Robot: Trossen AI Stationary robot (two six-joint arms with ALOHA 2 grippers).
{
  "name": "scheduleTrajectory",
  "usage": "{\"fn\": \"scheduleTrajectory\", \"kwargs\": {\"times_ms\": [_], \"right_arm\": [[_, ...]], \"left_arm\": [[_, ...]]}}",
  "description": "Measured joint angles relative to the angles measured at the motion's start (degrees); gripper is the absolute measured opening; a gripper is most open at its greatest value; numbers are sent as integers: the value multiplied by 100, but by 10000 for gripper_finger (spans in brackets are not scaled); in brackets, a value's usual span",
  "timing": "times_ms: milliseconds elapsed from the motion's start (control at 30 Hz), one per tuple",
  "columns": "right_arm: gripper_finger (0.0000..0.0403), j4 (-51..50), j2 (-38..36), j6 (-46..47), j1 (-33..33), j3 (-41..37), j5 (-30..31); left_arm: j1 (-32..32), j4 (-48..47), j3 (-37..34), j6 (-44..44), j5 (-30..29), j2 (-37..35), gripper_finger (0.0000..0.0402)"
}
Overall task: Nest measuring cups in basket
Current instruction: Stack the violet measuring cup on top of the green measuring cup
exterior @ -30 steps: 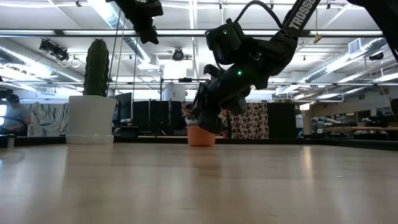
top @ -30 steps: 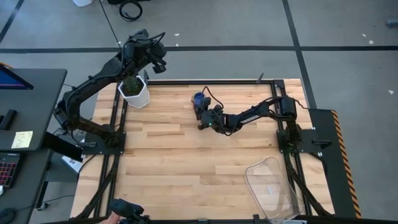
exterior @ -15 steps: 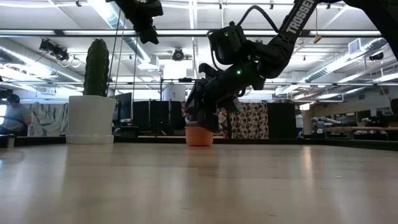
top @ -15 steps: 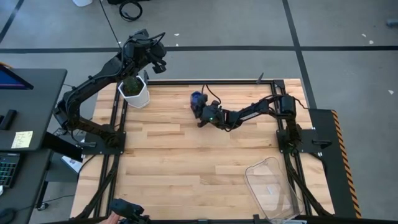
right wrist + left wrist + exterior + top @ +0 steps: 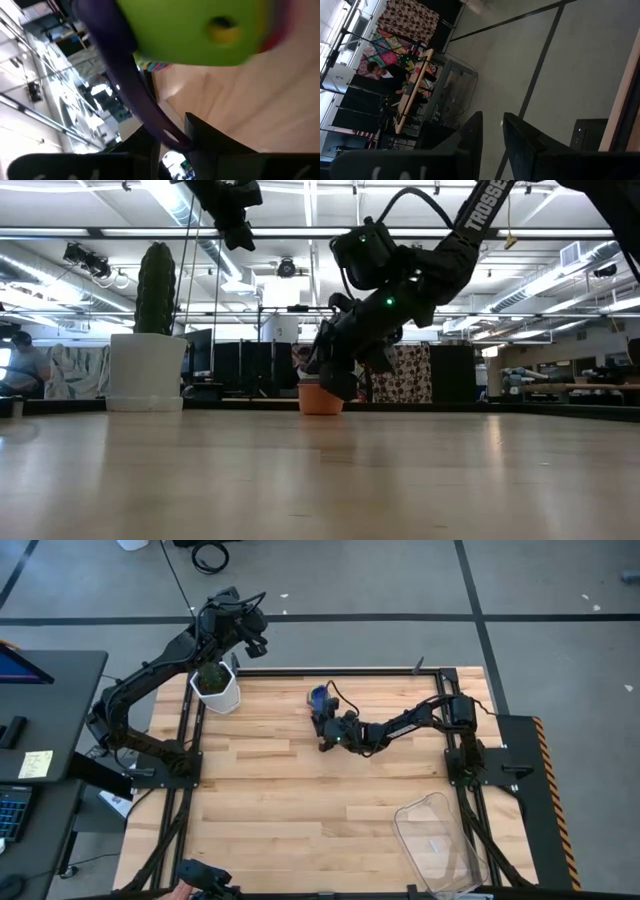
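A stack of nested measuring cups stands mid-table toward the far edge, blue on top, with the orange cup at the bottom resting on the wood. My right gripper lies just on the near side of the stack, shut on a dark blue handle. A green handle fans out above that one. The clear basket sits at the near right corner. My left gripper hangs partly open and holding nothing, high above the far left corner. My right gripper pinches the free end of the dark blue cup's handle between its two fingers. The fingers come from the table's right side, slanting slightly down, and lie along the handle. The cup stays nested in the stack, which stands on the table.
A white pot with a cactus stands at the far left corner under my left arm. Bare wood lies between the stack and the basket. A black frame borders the table.
My right gripper swayed a little toward the stack and back, ending about where it began. The stack of cups has stayed on the table.
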Motion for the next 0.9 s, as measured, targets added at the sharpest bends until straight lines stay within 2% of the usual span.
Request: {"fn": "scheduleTrajectory", "kwargs": {"times_ms": [200, 667, 900], "right_arm": [[92, 179, 2, 67, 141, -30, 647], [92, 482, 2, -257, 279, -28, 684], [92, 241, 2, -228, 481, -28, 1354]], "left_arm": [[-1, 2, 0, -2, 0, 0, 82], [1, 2, 0, -4, 0, 0, 82], [1, 0, 0, -9, 0, 0, 82]]}}
